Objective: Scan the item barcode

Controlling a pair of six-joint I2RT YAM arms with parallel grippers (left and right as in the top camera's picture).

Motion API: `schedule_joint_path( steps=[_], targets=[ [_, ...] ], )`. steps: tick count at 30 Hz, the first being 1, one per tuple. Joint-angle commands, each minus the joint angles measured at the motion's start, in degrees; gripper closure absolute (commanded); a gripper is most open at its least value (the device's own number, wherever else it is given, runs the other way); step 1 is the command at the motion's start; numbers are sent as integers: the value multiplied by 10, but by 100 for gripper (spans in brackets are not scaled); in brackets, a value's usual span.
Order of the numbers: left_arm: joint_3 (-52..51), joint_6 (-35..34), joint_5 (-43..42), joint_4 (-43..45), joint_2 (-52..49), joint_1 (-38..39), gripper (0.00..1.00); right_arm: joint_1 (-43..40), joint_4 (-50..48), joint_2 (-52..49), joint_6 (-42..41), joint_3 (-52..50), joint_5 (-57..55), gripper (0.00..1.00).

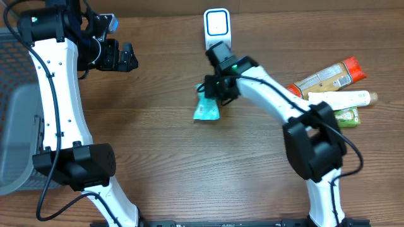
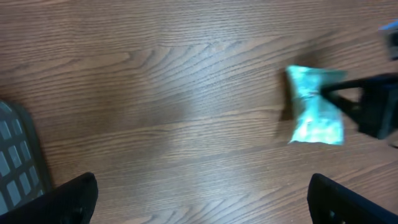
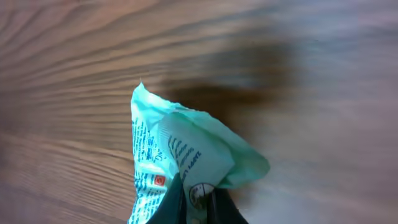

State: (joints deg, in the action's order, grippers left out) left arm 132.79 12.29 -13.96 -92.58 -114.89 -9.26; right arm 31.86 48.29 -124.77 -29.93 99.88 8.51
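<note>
Wood-grain surface, grey mesh basket at its left edge, white scanner at the far edge. Teal packet is mid-surface, long axis approx far-to-near, free end pointing toward my base. My right tool is clenched on its far end. Left tool is spread wide, well apart. Right wrist cam shows print + a red mark, prob. a logo; overhead doesn't.

1. Overhead view: bright, even light. The wooden tabletop is sharp, with only faint shadows.
2. Left wrist view: the wood grain is sharp, but the teal packet is smeared.
3. Right wrist view: blurred wood grain, with a dark shadow behind the packet.
</note>
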Motion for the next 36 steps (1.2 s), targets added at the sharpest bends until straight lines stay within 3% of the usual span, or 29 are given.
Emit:
schedule_joint_path(
  steps=[1,4,8,11,15,17,21,33,36],
  targets=[
    [3,10,-6,0,-6,-1,0,4,33,31,-92,2,-42,96],
    [3,10,-6,0,-6,-1,0,10,40,31,-93,-20,-10,88],
    [3,10,-6,0,-6,-1,0,19,87,32,-43,-24,-4,58],
    [3,10,-6,0,-6,-1,0,16,124,33,3,-12,-2,54],
    [3,10,-6,0,-6,-1,1,9,162,34,63,24,19,69],
    [3,10,-6,0,-6,-1,0,9,167,35,64,37,19,83],
    [3,10,-6,0,-6,-1,0,17,146,34,64,31,17,96],
    [3,10,-6,0,-6,-1,0,42,33,30,59,-80,-9,96],
    [3,10,-6,0,-6,-1,0,42,14,30,52,-106,-7,92]
  ],
)
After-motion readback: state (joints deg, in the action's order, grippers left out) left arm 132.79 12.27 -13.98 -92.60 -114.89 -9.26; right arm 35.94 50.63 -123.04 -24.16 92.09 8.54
